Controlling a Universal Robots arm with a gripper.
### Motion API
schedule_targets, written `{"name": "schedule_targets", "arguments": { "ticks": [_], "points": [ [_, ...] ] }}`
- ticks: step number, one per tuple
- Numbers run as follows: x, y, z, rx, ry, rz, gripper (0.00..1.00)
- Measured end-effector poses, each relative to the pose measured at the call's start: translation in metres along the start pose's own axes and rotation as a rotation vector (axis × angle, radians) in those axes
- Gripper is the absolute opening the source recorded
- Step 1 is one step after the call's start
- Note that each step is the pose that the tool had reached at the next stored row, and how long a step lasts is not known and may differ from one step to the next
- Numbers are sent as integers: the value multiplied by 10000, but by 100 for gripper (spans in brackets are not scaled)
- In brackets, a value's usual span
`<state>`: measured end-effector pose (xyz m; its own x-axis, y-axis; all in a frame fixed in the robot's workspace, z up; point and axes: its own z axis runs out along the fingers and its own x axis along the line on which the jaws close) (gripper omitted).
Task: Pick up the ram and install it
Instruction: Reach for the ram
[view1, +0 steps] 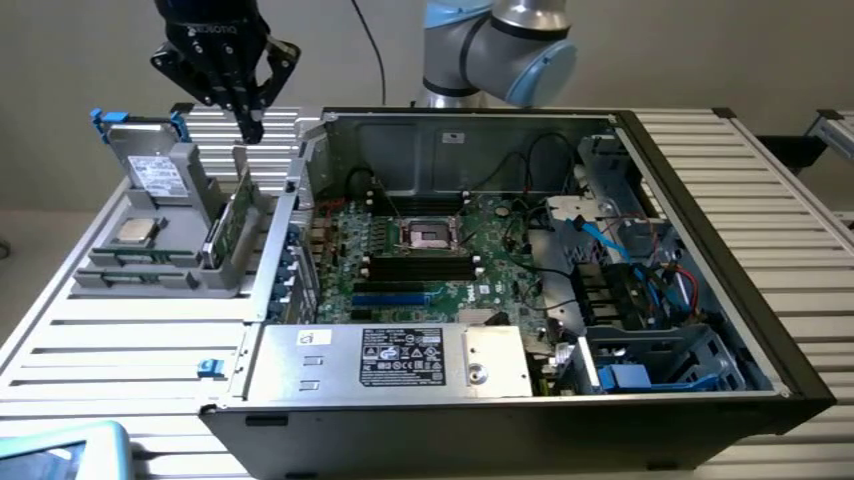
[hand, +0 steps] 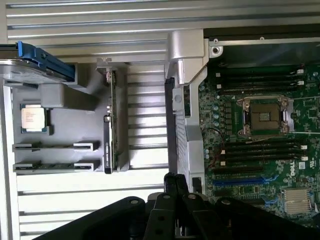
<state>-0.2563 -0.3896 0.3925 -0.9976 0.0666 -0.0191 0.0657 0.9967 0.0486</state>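
Tool, closed and empty, hangs above slatted white table before plain wall.

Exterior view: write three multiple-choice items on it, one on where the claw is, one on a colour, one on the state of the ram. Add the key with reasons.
1. Where is the claw?
A. Above the grey holder, outside the case
B. Inside the case, over the processor socket
C. Over the power supply

2. What colour are the tabs on the drive?
A. Red
B. Blue
C. Yellow

3. What is the state of the ram?
A. Clamped in the claw
B. Seated in the motherboard
C. Lying in the grey holder

Key:
1 A: the claw hangs over the holder at the exterior view's left, beside the case.
2 B: blue tabs flank the drive's top.
3 C: the green stick lies in a slot of the holder, well below the claw.
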Motion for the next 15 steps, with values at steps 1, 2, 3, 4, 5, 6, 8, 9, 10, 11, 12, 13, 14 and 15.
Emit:
{"name": "schedule_targets", "arguments": {
  "ticks": [1, 2, 3, 4, 5, 6, 8, 9, 10, 11, 12, 13, 14, 15],
  "points": [
    [39, 3, 0, 1, 0, -2, 11],
    [78, 6, 0, 2, 0, -4, 11],
    [120, 9, 1, 4, -1, -5, 11],
    [159, 11, 1, 6, -1, -6, 11],
    [197, 14, 1, 7, -1, -9, 11],
    [235, 16, 1, 10, -1, -11, 11],
    [310, 21, 1, 15, 0, -15, 11],
    [350, 23, 1, 18, 0, -18, 11],
    [389, 25, 1, 21, 0, -20, 11],
    [426, 27, 1, 23, -1, -22, 11],
    [464, 28, 1, 25, -1, -25, 11],
    [503, 30, 2, 27, -1, -27, 11],
    [544, 32, 2, 30, -1, -28, 11],
    [583, 34, 2, 32, -1, -30, 11]
  ]
}}
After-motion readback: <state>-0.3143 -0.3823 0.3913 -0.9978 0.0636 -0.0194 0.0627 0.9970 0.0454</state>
